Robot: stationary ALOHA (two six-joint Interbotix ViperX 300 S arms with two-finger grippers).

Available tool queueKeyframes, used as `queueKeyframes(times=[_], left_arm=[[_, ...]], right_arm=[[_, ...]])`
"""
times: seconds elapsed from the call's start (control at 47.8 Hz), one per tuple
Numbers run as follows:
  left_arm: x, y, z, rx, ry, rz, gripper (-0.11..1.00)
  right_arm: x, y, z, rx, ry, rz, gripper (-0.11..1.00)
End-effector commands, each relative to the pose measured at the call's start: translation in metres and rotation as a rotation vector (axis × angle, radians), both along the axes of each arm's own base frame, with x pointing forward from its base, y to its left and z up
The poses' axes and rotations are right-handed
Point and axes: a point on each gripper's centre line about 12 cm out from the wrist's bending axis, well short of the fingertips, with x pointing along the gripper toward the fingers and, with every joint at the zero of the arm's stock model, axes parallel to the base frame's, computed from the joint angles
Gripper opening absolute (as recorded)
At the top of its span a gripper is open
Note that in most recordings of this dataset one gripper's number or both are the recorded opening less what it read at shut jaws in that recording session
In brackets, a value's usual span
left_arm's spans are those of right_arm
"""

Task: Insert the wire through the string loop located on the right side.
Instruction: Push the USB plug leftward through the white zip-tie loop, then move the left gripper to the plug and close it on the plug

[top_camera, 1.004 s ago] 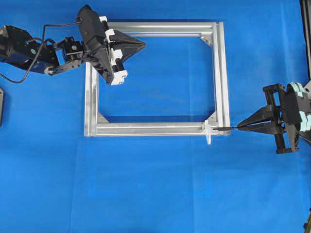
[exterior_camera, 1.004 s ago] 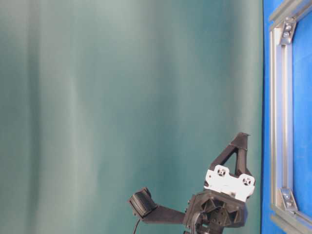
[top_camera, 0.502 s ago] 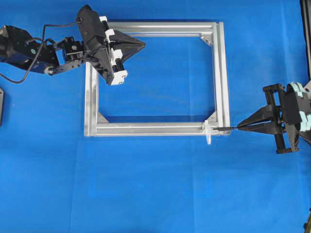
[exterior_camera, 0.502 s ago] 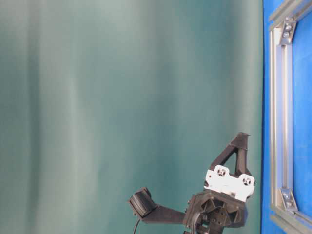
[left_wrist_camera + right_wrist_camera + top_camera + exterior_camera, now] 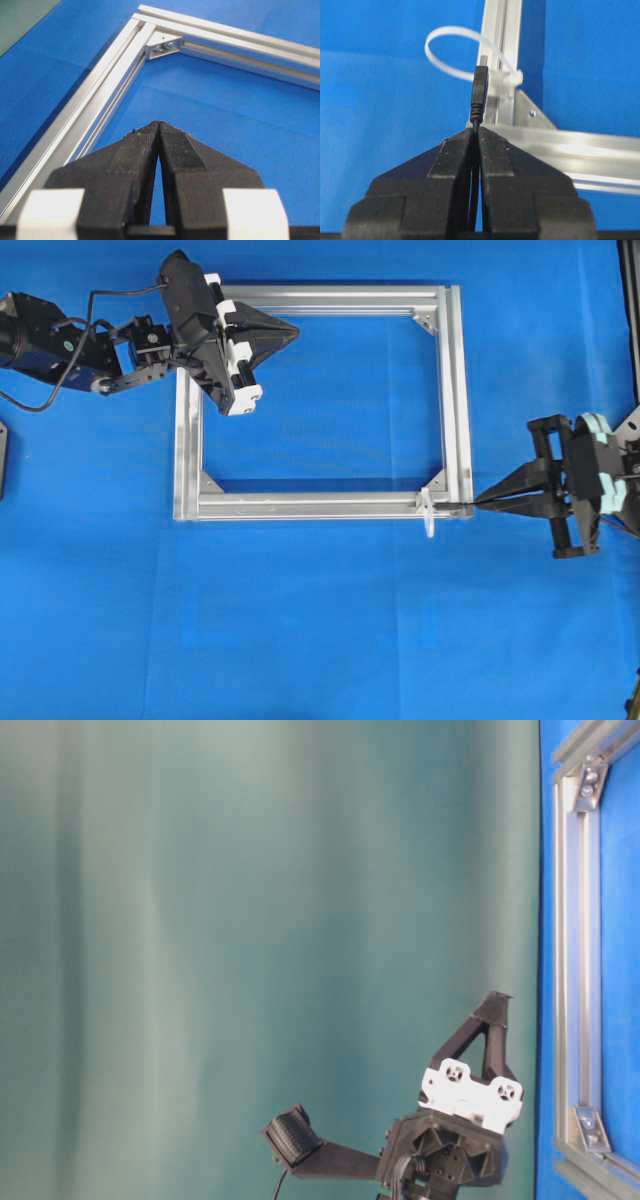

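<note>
The right gripper (image 5: pixel 475 131) is clamped on the wire (image 5: pixel 479 92) just behind its plug, whose tip sits just short of the string loop (image 5: pixel 462 52) at the frame (image 5: pixel 455 390) corner. Feed it straight and level — the loop is floppy (a nudge could fold it aside). The left gripper (image 5: pixel 159 125) is closed on nothing.

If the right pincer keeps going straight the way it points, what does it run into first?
Most likely the string loop: the right pincer holds the wire plug-first toward it, with the frame just behind. How far apart they are is unclear.
</note>
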Motion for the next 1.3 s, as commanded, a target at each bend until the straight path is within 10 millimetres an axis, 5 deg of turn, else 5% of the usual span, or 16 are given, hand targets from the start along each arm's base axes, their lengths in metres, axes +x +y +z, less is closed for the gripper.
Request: queueKeyframes(times=[0.0,0.376,0.857,1.275], left_arm=[[0.004,0.001,0.019,0.019,-0.057,-0.003,0.0],[0.004,0.0,0.02,0.02,-0.061,-0.003,0.0],[0.006,-0.003,0.021,0.005,-0.07,-0.009,0.0],[0.019,-0.083,0.019,-0.012,-0.066,-0.217,0.0]], right_arm=[[0.013,0.002,0.007,0.006,-0.046,-0.003,-0.04],[0.046,0.007,0.001,-0.006,-0.033,-0.005,-0.04],[0.047,0.008,0.0,-0.007,-0.032,-0.005,-0.04],[0.046,0.007,0.0,-0.007,-0.03,-0.005,-0.04]])
